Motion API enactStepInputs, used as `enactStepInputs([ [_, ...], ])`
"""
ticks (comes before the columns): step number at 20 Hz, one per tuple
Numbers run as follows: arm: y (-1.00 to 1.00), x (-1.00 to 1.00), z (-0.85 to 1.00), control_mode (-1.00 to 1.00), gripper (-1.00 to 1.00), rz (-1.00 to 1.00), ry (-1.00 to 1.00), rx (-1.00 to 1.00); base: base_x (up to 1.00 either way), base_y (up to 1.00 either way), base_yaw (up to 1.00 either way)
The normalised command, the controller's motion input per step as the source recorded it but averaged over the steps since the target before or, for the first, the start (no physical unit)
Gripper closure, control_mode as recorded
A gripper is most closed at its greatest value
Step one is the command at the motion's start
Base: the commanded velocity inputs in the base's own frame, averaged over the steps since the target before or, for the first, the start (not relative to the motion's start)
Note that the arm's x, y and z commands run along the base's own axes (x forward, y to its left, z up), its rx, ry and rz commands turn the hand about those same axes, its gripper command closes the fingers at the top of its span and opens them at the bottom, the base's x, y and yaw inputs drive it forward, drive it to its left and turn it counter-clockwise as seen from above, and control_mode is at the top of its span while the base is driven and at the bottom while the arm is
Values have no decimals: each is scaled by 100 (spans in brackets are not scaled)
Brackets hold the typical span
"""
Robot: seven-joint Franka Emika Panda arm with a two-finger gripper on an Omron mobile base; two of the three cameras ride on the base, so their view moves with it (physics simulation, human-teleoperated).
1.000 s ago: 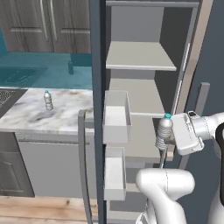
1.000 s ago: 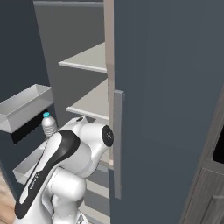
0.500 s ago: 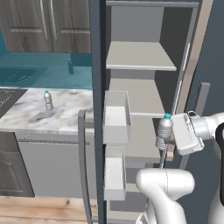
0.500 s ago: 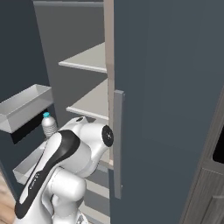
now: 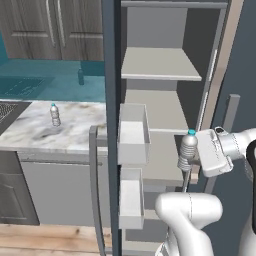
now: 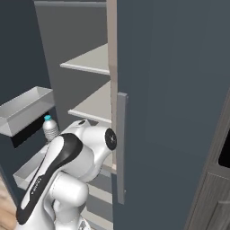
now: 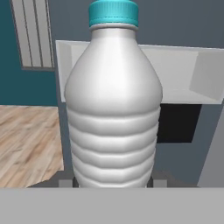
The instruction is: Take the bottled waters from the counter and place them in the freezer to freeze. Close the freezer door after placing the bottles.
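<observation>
Freezer point(image 5: 165, 65) front: bottle point(image 5: 188, 151) seemingly between fingers point(image 7: 66, 183).

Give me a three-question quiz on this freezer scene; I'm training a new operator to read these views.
1. True or false: the claw is shut on a bottled water.
2. Where does the other bottle stand? A) on the counter B) in a door bin C) on a freezer shelf
3. Fill in: the freezer door stands ____.

Key: 1 true; 2 A; 3 open
</observation>
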Motion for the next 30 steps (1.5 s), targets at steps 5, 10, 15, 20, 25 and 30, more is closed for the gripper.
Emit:
enactStepInputs([
  [5, -4, 0, 2, -100, 100, -13, -1, 0, 0, 0, 0],
  [10, 0, 12, 37, -100, 100, -25, 0, 0, 0, 0, 0],
  [15, 0, 16, 50, -100, 100, -24, 3, -4, 0, 0, 0],
  [20, 0, 1, 38, -100, 100, -22, 4, -7, 0, 0, 0],
  [25, 0, 0, 50, -100, 100, -21, 11, -1, 0, 0, 0],
  [30, 0, 0, 41, -100, 100, -25, 13, 0, 0, 0, 0],
])
